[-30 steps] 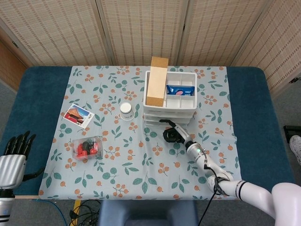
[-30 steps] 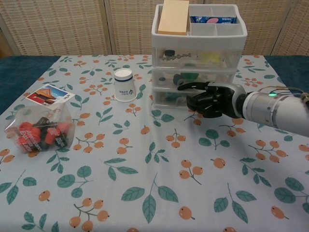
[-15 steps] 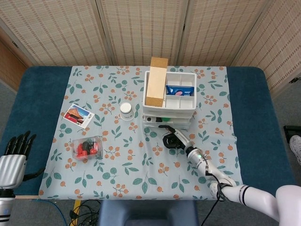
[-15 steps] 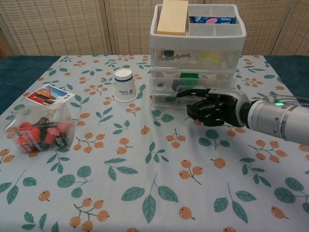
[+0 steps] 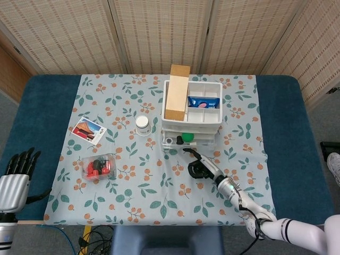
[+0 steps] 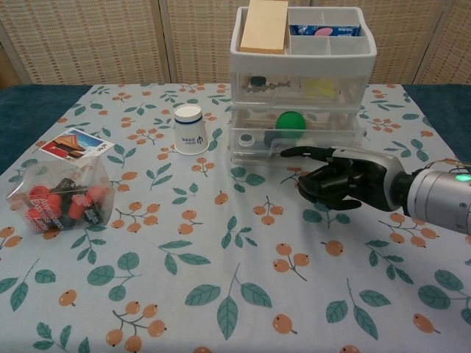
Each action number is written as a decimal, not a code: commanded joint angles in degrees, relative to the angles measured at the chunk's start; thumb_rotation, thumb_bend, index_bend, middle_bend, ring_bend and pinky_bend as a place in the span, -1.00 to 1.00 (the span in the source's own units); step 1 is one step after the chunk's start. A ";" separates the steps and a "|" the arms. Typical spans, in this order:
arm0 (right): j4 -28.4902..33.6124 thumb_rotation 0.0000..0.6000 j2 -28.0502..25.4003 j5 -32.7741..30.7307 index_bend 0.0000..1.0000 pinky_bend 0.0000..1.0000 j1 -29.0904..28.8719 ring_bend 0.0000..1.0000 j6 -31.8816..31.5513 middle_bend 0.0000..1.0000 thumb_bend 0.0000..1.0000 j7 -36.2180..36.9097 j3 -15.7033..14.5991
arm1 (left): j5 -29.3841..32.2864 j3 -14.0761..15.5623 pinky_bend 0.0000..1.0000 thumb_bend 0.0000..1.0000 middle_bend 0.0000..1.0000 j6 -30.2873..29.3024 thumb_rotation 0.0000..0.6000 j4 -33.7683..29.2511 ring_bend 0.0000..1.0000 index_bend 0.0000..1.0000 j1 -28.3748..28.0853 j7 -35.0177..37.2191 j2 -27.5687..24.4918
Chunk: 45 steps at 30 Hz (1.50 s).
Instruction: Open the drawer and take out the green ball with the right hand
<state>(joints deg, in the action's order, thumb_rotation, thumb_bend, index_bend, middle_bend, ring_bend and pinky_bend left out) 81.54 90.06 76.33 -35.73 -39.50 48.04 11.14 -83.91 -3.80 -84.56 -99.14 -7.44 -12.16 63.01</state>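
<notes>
The white three-tier drawer unit [image 5: 191,114] [image 6: 302,81] stands at the back middle of the table. Its middle drawer [image 5: 188,142] [image 6: 294,138] is pulled out toward me. The green ball [image 5: 188,138] [image 6: 290,122] lies inside it, uncovered, beside a small round object. My right hand [image 5: 201,167] [image 6: 346,184] hovers just in front of the drawer and holds nothing. Most of its fingers are curled in, and one stretches toward the drawer's front lip; I cannot tell whether it touches. My left hand [image 5: 16,178] stays at the table's near left corner with its fingers spread.
A wooden block [image 5: 178,98] and a blue packet [image 5: 203,103] sit in the unit's top tray. A white paper cup [image 5: 142,125] [image 6: 190,129] stands left of the unit. A clear bag of red items [image 5: 98,167] [image 6: 60,200] and a picture card [image 5: 88,131] [image 6: 73,144] lie further left.
The middle drawer has slid out toward me, baring the green ball. My right hand has drawn back from the unit toward the table's near edge. The left hand has not moved.
</notes>
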 commanded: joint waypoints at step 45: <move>12.23 1.00 -15.49 -8.57 -0.51 1.00 1.11 0.71 -7.70 0.48 0.20 -38.59 -2.62 | -0.09 0.70 -0.91 -0.77 -1.00 0.15 1.00 0.59 -0.98 -0.98 0.47 1.27 0.28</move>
<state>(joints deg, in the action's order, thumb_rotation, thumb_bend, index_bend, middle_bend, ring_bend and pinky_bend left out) 93.67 74.65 67.65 -34.70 -47.14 9.45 8.61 -83.99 -3.10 -84.42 -98.54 -6.97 -10.90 63.29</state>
